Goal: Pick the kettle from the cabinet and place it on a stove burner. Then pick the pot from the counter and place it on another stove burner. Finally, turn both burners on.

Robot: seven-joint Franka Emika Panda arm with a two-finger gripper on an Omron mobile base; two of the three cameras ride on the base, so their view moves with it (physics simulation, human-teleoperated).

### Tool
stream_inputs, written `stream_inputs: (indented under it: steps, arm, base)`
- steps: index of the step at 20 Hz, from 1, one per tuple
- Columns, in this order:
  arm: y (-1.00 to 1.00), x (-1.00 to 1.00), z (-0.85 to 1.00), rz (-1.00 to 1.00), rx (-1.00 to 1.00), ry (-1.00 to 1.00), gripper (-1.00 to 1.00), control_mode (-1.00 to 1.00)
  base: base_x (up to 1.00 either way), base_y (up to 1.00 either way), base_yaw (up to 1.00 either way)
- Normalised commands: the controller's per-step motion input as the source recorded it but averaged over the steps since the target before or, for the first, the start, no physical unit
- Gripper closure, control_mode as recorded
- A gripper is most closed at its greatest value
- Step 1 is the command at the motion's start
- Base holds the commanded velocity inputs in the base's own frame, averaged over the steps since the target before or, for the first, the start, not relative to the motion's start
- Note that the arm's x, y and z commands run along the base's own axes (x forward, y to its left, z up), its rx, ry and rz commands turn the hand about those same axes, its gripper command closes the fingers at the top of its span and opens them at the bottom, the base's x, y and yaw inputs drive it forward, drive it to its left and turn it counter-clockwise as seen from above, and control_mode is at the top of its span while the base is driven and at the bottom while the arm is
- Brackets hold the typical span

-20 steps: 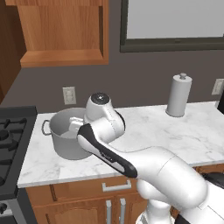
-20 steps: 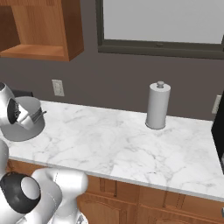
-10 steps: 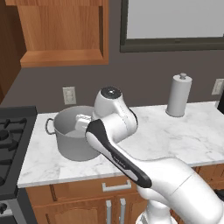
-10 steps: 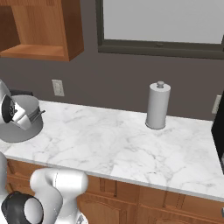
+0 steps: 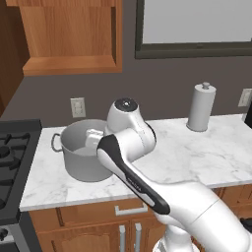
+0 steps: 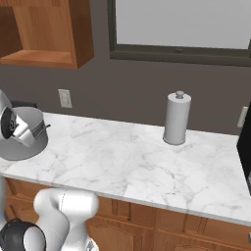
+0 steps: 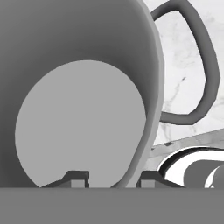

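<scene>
**Gripper astride the pot's rim at the desk's left end**

Held up just above the desk (image 5: 206, 147) near its left edge, toward the back: the pot (image 5: 81, 160), upright, lidless, one loop handle turned toward the stove burners (image 5: 10, 152) just beside that edge. Bent over the pot's right rim, the white arm, with the gripper (image 7: 111, 179) reaching down at the wall. Seen from the hand camera: one fingertip (image 7: 76, 179) inside the pot over its flat bottom, the other outside, the thin wall running between them and a loop handle arching above against the marble. Jaws part-closed around the rim; clamped on it, though actual contact of the pads cannot be made out. Well apart, toward the back right of the desk, a tall grey cylinder (image 6: 176, 117) with a knob top. Above the desk's left end, the wooden cabinet (image 5: 74, 34).
</scene>
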Motion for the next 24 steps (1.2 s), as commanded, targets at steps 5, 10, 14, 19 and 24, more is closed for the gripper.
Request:
stream_inputs:
  steps: [5, 10, 14, 19, 24]
  arm:
    - [0.00, -0.07, 0.00, 0.00, 0.00, -0.02, 1.00, 1.00]
    - [0.00, 0.00, 0.00, 0.00, 0.00, 0.00, 1.00, 1.00]
    - [0.00, 0.00, 0.00, 0.00, 0.00, 0.00, 1.00, 1.00]
    - [0.00, 0.00, 0.00, 0.00, 0.00, 0.00, 1.00, 1.00]
    - [0.00, 0.00, 0.00, 0.00, 0.00, 0.00, 1.00, 1.00]
  base:
    - [-0.66, -0.02, -0.02]
    - [-1.00, -0.02, -0.04]
    - [-1.00, 0.00, -0.03]
    - [-0.91, 0.04, -0.01]
    - [-0.54, 0.34, 0.00]
